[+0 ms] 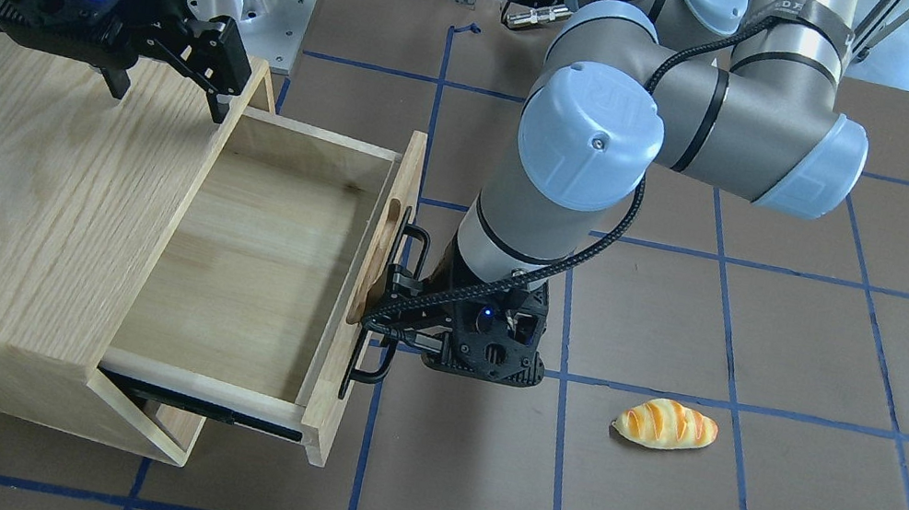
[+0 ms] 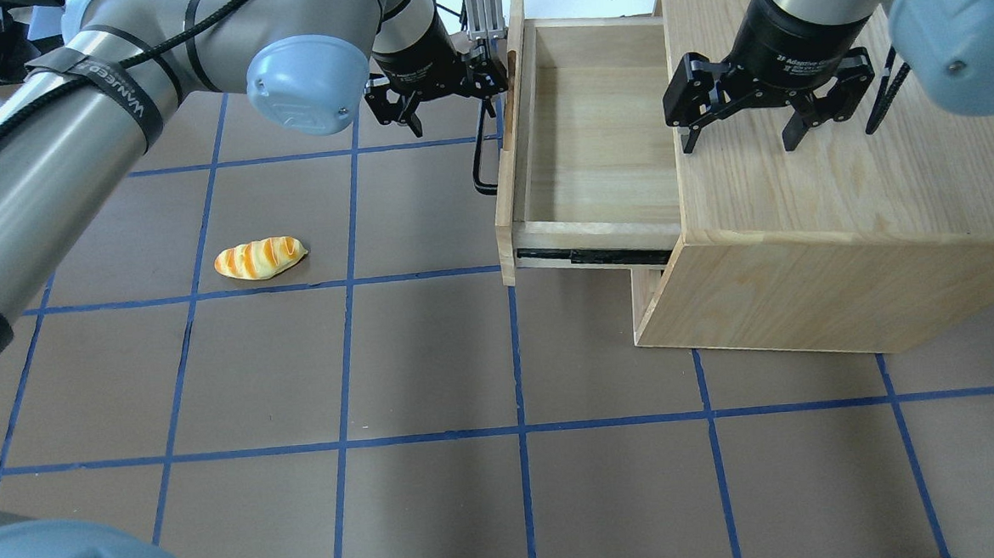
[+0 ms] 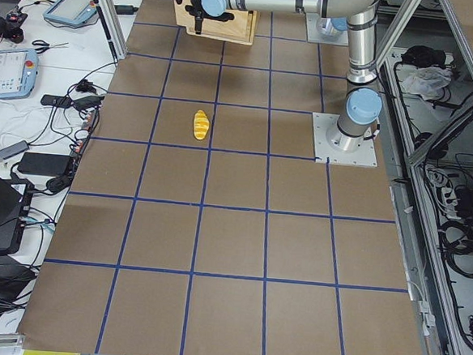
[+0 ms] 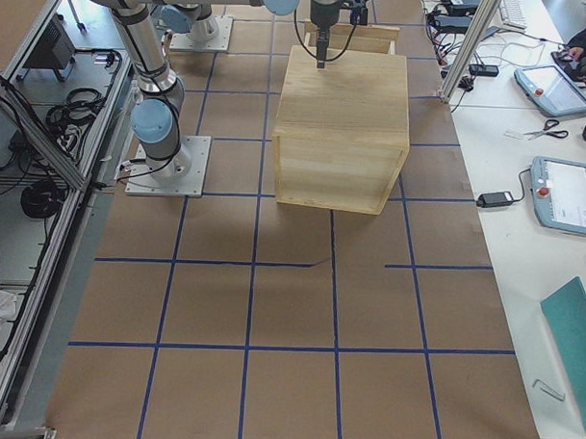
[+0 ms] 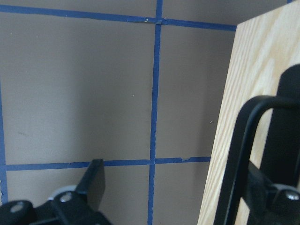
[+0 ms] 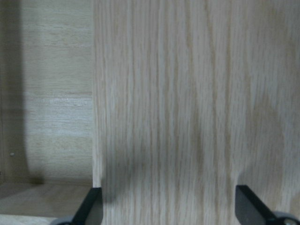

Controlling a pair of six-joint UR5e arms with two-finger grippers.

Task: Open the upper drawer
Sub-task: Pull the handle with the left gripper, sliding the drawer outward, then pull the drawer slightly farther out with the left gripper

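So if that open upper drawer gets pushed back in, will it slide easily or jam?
The upper drawer probably slides straight: a black metal runner shows along its side. It looks empty, so likely light. The cabinet looks bulky enough to stay put.

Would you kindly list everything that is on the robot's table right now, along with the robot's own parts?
upper drawer: one, light wood, pulled well out of the cabinet, nothing inside.
bar handle: one, black, on the drawer's front panel.
cabinet: one, oak-grain, on the table at the robot's right.
bread roll: one, yellow with orange stripes, on the table at the robot's left, apart from the drawer.
table: one, brown with a blue tape grid.
left tool: one, black, open, at the bar handle.
right tool: one, black, open, over the cabinet's top.
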